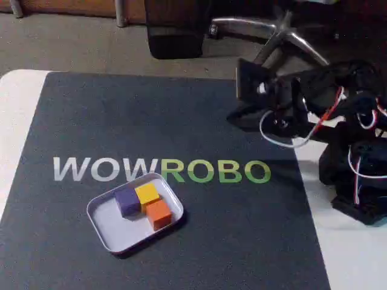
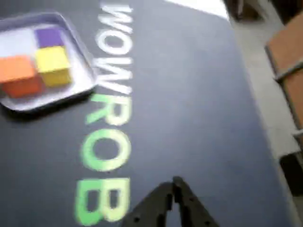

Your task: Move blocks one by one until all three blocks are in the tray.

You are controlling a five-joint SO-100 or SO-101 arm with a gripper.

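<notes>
Well apart from the claw (image 2: 175, 185), whose fingers meet at the tips around nothing, we see the purple block (image 1: 127, 200), yellow block (image 1: 147, 193) and orange block (image 1: 158, 213) touching inside the tray (image 1: 107, 235), so we judge the task complete.

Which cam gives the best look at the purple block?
The fixed view. The purple block shows sharp and whole there, sitting in the tray beside the yellow block. The wrist view is blurred and shows the purple block just beyond the yellow one.
</notes>
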